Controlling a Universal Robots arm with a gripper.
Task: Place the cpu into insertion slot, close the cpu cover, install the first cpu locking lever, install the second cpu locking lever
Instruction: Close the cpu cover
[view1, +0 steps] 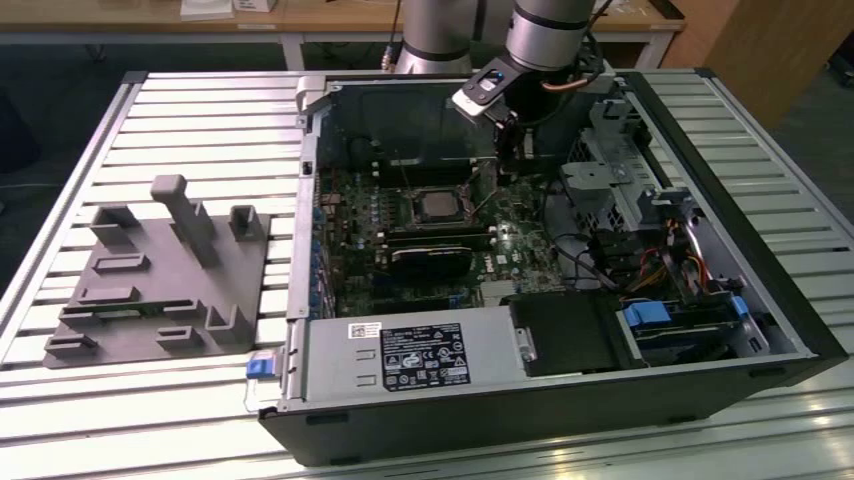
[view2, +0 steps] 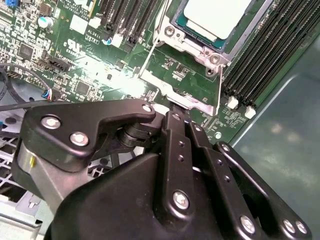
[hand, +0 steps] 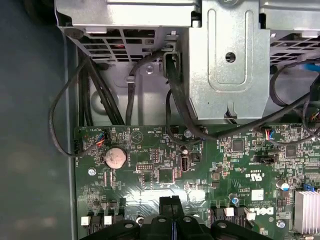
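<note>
The cpu (view2: 215, 15), pale silver on top, lies in the insertion slot (view2: 192, 47) on the green motherboard; in the exterior view the cpu (view1: 438, 205) is a dark square mid-board. The cpu cover (view2: 175, 94), a thin silvery frame, stands tilted up off the slot, with the board visible through its cut-out. Thin wire levers (view2: 149, 50) run along its sides. My gripper (view2: 175, 112) is shut, its fingertips right at the cover's free edge; whether it pinches the edge I cannot tell. In the exterior view the gripper (view1: 505, 160) reaches down inside the case just on the slot's right.
The open computer case (view1: 747, 250) lies on a slatted table. A grey parts fixture (view1: 160, 275) sits on the left. Memory slots (view2: 270, 50), a black card (view1: 427, 255), the power supply (view1: 400, 360), a drive cage (view1: 681, 320), a metal bracket (hand: 227, 60) and cables (hand: 60, 125) crowd the board.
</note>
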